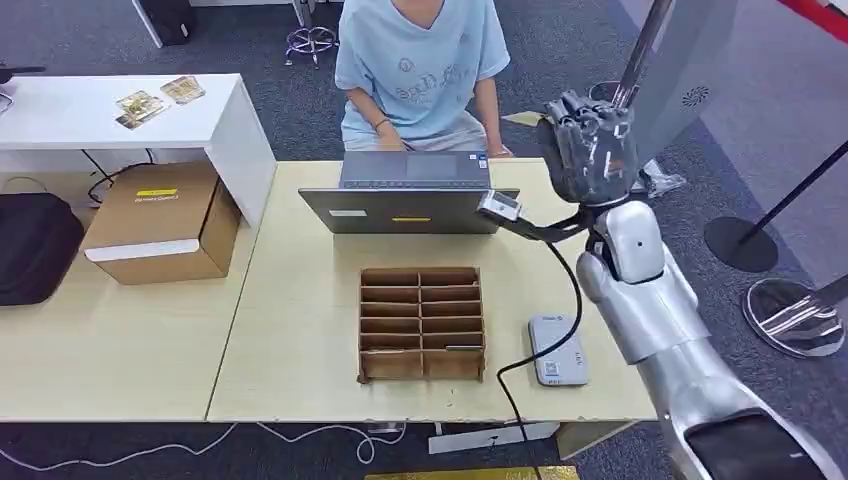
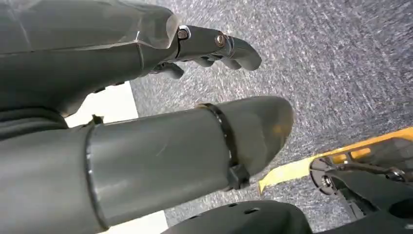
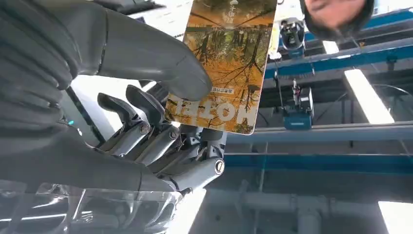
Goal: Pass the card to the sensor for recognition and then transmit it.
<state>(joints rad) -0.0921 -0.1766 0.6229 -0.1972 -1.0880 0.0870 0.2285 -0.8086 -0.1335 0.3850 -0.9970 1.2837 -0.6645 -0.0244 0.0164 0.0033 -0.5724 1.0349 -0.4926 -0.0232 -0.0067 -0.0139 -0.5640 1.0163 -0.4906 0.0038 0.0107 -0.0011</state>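
right hand (image 3: 146, 122) pinches card (image 3: 221, 63) | head: raised beyond sensor (image 1: 557, 350) | left hand (image 2: 214, 46) loose, empty

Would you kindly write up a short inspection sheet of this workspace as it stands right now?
Surface: pale wooden table, bare in front.
Job's things: card pinched by the right hand, raised above the table's far right; white sensor flat near the front right edge.
Clutter: cardboard divider tray; open laptop.
Hands: left hand holds nothing, hanging over carpet.
Cables: black cable crosses beside the sensor and runs off the table's front edge.
Surroundings: seated person behind the laptop; cardboard box on the left.
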